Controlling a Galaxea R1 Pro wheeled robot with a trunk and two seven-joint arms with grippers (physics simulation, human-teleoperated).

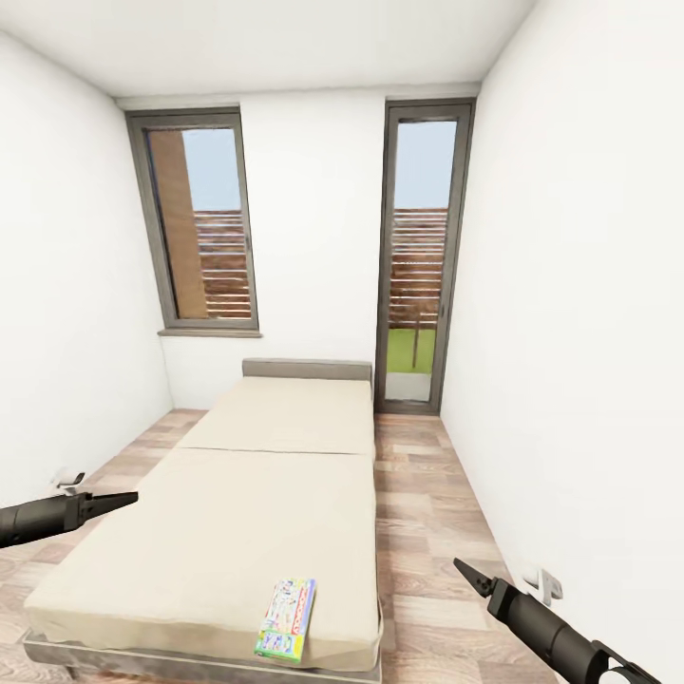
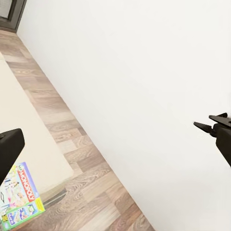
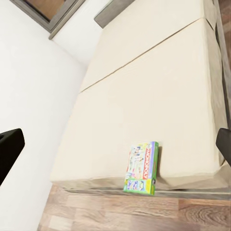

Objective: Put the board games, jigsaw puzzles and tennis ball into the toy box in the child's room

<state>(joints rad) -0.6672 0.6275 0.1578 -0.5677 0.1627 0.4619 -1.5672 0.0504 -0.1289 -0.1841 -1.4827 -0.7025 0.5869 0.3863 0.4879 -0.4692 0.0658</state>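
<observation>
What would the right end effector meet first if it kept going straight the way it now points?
Probably the beige mattress of the bed, past the board game near the foot edge. The right end effector points up and left toward it, but depth is unclear.

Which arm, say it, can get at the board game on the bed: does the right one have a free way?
Probably yes. The board game lies flat at the bed's near edge with bare mattress around it, and nothing stands between it and the right gripper.

The board game (image 2: pixel 19 197) lying on the bed (image 1: pixel 237 513) reads MONOPOLY along its red stripe.
</observation>
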